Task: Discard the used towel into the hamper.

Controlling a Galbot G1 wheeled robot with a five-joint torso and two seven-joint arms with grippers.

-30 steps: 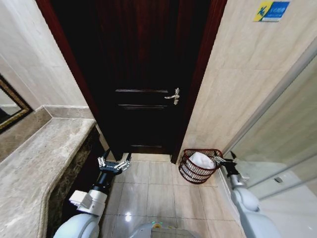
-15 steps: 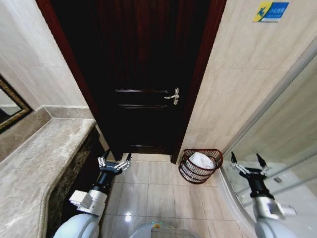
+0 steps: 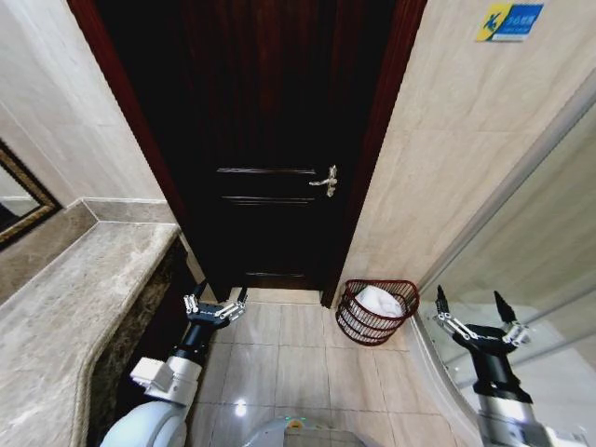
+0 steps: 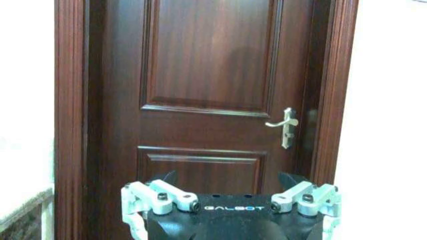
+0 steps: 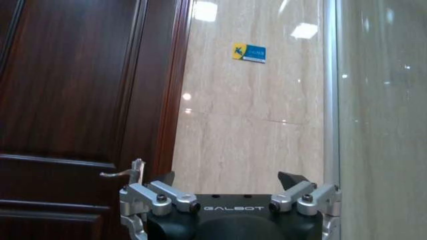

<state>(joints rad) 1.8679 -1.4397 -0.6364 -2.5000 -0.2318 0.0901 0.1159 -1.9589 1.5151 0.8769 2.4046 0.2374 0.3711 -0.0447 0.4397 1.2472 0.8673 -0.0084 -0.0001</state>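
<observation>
- The right gripper (image 3: pixel 475 315), its two fingers spread wide and empty, has pulled back from the hamper's rim, where it was a second ago, and now hangs raised by the glass partition (image 3: pixel 549 270).
- The white towel (image 3: pixel 380 300) lies inside the small round dark reddish-brown wire hamper (image 3: pixel 375 312) on the tiled floor beside the dark wooden door (image 3: pixel 270 140); the discard looks done.
- The left gripper (image 3: pixel 215 305), also open, stays parked by the marble counter (image 3: pixel 84 307).
</observation>
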